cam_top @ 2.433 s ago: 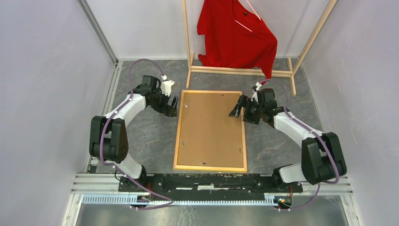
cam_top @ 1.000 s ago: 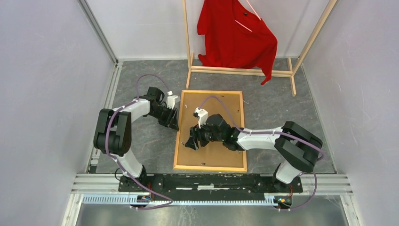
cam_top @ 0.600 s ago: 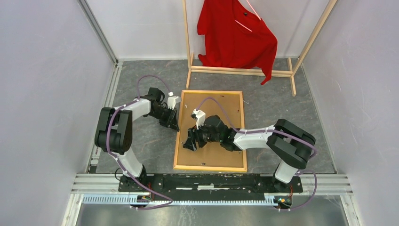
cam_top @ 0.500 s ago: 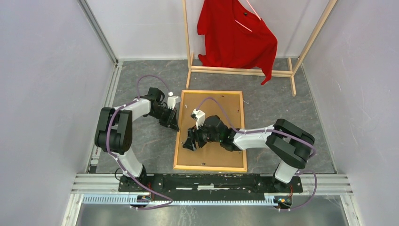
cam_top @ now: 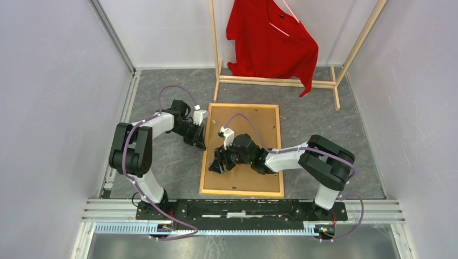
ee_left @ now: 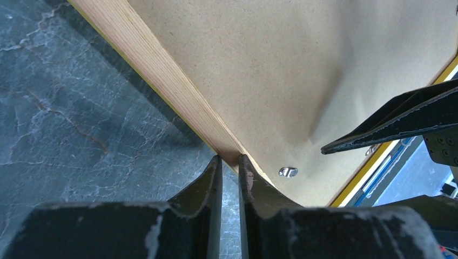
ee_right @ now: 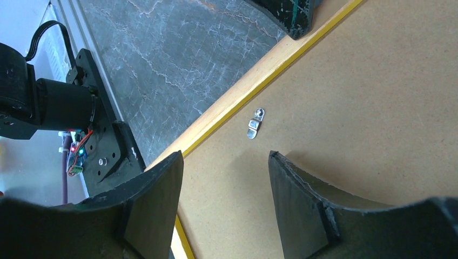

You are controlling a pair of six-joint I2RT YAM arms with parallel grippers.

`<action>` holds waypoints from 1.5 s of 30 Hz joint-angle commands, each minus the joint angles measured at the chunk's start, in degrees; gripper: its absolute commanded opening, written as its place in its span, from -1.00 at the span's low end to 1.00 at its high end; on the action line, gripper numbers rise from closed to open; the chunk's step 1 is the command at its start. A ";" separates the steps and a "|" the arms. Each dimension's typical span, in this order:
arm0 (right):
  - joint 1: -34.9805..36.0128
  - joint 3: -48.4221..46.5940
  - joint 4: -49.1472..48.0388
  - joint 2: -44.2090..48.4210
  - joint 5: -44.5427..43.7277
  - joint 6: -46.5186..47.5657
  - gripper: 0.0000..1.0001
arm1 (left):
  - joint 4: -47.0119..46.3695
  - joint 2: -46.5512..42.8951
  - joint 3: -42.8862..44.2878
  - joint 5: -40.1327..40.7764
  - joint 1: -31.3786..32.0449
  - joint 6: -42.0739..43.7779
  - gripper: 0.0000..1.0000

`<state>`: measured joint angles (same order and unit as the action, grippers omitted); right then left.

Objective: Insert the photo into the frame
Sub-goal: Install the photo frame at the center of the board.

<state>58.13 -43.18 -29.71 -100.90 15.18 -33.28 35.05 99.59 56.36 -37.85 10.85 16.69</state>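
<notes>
The big thin picture frame with a light wood back and a yellow edge (cam_top: 241, 192) lies face down on the dark grey stone-look table (cam_top: 167, 162). That puts its back on top, where it is easy to reach. A flat brown backing board (cam_top: 254, 127) fills the frame.

The left gripper (ee_left: 229, 160) is at the left side of the frame. Its two fingers are squeezed nearly together on the wood rim. I think it pinches there to stop the frame from sliding, or to tip that side up.

The right gripper (ee_right: 225, 159) hangs low over the board with its fingers wide apart and nothing between them. A small shiny metal clip (ee_right: 254, 123) sits just ahead of it, near the rim. I think the gripper is there to turn that clip, because clips like this hold the board in.

The photo does not show in any view. It may be under the board or somewhere else; I cannot tell. From above, the right arm covers part of the board. In the left wrist view, a blue and white patch past the yellow edge is too cut off to name. I also cannot tell if the left side of the frame is off the table.
</notes>
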 commanded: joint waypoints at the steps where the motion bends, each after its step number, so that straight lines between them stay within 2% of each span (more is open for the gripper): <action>1: 0.40 -1.89 -3.31 -0.90 0.73 -0.65 0.30 | -2.25 0.41 -0.29 3.39 1.89 2.52 -0.73; 12: 0.56 -2.88 -2.56 -3.11 1.02 -0.61 0.23 | -2.53 0.01 -0.73 4.17 2.02 2.56 -0.83; 45: 1.38 -7.00 -2.72 -7.84 3.95 -1.47 0.06 | -2.46 -0.63 -1.77 4.55 1.98 3.22 -0.87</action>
<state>59.16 -48.27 -30.98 -107.81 18.79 -34.74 34.61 98.83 56.25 -36.56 11.99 16.73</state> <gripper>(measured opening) 0.531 0.116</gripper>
